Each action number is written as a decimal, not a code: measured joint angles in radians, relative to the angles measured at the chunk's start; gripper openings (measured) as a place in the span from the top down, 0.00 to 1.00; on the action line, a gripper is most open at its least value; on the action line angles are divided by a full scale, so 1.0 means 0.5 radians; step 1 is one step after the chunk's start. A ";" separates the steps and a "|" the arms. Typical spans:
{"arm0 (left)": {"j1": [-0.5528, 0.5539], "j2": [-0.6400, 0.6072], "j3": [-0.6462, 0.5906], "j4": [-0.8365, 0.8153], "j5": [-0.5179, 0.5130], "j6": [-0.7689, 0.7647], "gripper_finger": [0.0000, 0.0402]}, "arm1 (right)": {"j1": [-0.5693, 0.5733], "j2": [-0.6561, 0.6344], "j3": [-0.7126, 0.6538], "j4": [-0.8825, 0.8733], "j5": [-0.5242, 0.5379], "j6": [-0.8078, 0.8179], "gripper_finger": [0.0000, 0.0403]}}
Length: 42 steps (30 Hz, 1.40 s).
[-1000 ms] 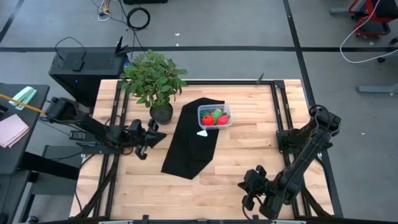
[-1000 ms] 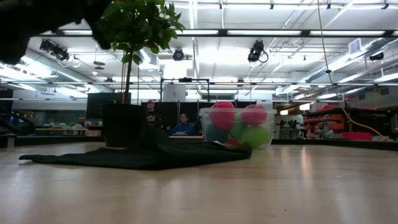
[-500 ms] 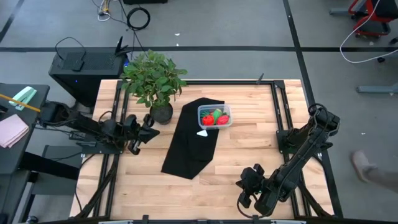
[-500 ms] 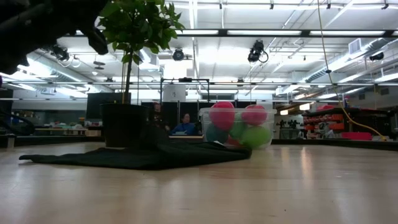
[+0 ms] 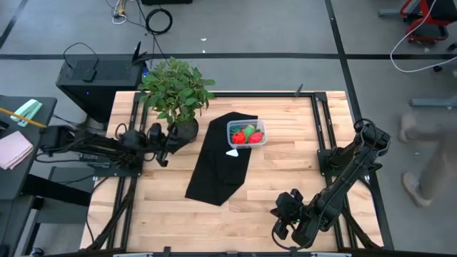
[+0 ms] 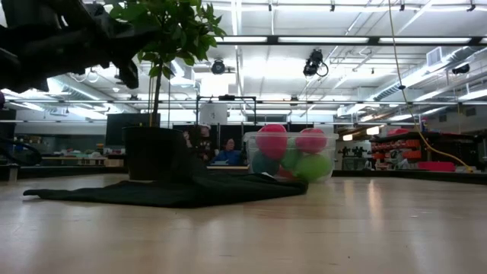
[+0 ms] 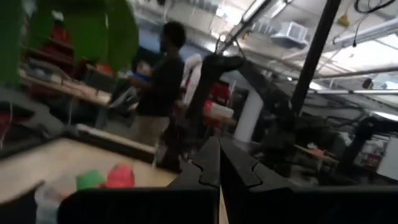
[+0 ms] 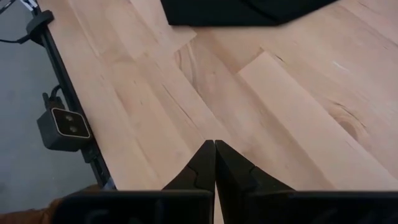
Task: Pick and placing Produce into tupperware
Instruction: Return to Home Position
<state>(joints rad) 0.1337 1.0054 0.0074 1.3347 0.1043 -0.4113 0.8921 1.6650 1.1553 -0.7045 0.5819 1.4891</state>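
Note:
The clear tupperware (image 5: 246,133) sits on the far end of a black cloth (image 5: 218,163). Inside it lies the produce (image 5: 247,135): two red pieces above a lime-green one (image 6: 313,167) and darker green ones in the low view. The left wrist view shows the tupperware (image 7: 62,186) with a green and a red piece. My left gripper (image 5: 171,140) hangs shut above the table beside the plant pot, left of the cloth, holding nothing. My right gripper (image 5: 278,220) is shut and empty over the near right part of the table (image 8: 214,149).
A leafy potted plant (image 5: 176,89) stands at the far left, its pot (image 5: 185,129) close to my left gripper. A small white scrap (image 5: 233,152) lies on the cloth. Bare wood (image 5: 285,171) spreads right of the cloth. A person passes beyond the table's right edge.
My left gripper has drawn back toward the table's far edge and down beside the plant pot, staying shut. My right gripper has barely moved. The tupperware and produce have not moved.

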 joint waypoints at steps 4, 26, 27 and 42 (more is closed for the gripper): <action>-0.006 -0.111 0.000 -0.024 -0.022 0.061 0.99 | 0.000 0.000 0.000 0.010 0.000 0.000 0.97; -0.166 -1.039 0.438 -2.016 -0.042 0.238 0.99 | 0.000 0.000 0.000 0.007 0.019 -0.005 0.97; -0.181 -1.073 0.420 -2.018 -0.082 0.239 0.99 | 0.000 0.000 0.000 0.007 0.027 -0.009 0.97; -0.346 -1.526 0.130 -1.761 -0.399 0.367 1.00 | -0.014 0.000 -0.001 0.009 0.006 -0.014 0.97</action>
<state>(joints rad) -0.0391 0.2425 0.0726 0.4541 -0.0949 -0.2277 0.8848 1.6650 1.1549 -0.6999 0.5847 1.4822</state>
